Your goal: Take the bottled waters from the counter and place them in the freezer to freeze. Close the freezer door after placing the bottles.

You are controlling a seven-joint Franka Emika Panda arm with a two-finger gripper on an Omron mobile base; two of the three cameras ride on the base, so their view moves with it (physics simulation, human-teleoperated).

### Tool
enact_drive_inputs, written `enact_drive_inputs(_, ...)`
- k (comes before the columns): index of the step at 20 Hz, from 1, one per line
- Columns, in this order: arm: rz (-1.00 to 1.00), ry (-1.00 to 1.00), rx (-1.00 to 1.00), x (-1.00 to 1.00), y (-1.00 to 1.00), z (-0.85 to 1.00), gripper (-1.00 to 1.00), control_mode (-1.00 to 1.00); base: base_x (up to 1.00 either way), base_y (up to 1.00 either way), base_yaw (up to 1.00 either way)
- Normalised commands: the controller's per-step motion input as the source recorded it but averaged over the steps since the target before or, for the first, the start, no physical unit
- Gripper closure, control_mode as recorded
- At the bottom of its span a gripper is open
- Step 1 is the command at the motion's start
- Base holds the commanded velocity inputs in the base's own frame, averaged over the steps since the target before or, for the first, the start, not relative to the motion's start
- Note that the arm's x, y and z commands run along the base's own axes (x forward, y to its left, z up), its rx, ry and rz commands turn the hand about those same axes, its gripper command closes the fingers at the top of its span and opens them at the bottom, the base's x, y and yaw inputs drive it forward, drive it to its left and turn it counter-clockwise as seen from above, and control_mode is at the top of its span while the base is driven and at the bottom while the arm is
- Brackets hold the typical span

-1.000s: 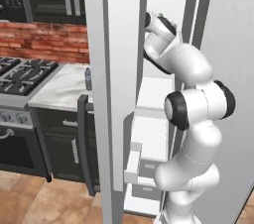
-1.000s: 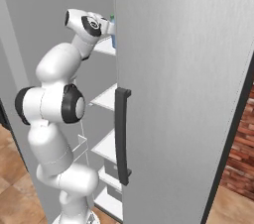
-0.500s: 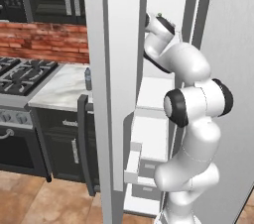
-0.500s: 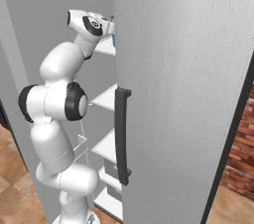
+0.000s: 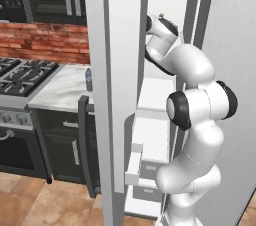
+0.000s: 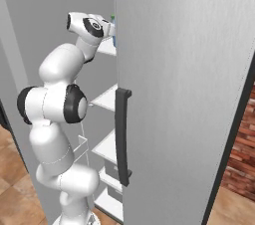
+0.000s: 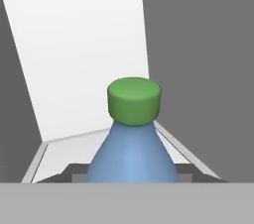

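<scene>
The blue bottled water [image 7: 131, 153] with its green cap [image 7: 134, 100] stands upright between my fingertips, and my gripper [image 7: 130, 172] is shut on its body. Behind it are the freezer's white back wall [image 7: 79, 54] and a white shelf [image 7: 54, 156]. From the right base, my hand [image 6: 92, 26] reaches into the upper freezer [image 6: 107, 99], with a sliver of the bottle [image 6: 113, 20] showing at the door edge. The greyish bottled water [image 5: 89, 80] stands on the marble counter [image 5: 60, 92]. The freezer door [image 5: 122, 80] stands open.
The grey freezer door [image 6: 184, 94] with its dark bar handle [image 6: 122, 139] is open on the right. A black gas stove [image 5: 20, 75] sits left of the counter, over an oven [image 5: 60, 150]. Grey-fronted drawers [image 5: 150, 145] sit in the freezer's lower part.
The arm has edged slightly deeper into the freezer, still holding the blue bottle. Nothing else has moved.
</scene>
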Motion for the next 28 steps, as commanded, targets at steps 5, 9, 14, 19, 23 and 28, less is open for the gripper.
enact_drive_inputs(5, 0.00, 0.00, 0.00, 0.00, 0.00, 0.00, -1.00, -1.00, 0.00, 0.00, 0.00)
enact_drive_inputs(9, 0.00, -0.03, 0.00, -0.33, 0.00, 0.00, -1.00, -1.00, 0.00, 0.00, 0.00)
enact_drive_inputs(14, 0.00, -0.09, 0.00, -0.52, 0.00, 0.00, -1.00, -1.00, 0.00, 0.00, 0.00)
enact_drive_inputs(19, -0.02, -0.09, 0.00, -0.77, 0.03, 0.00, -1.00, -1.00, 0.00, 0.00, 0.00)
enact_drive_inputs(23, -0.10, -0.10, 0.01, -1.00, 0.00, 0.27, -1.00, -1.00, 0.00, 0.00, 0.00)
enact_drive_inputs(28, -0.02, 0.00, 0.24, -1.00, 0.00, 0.67, -1.00, -1.00, 0.00, 0.00, 0.00)
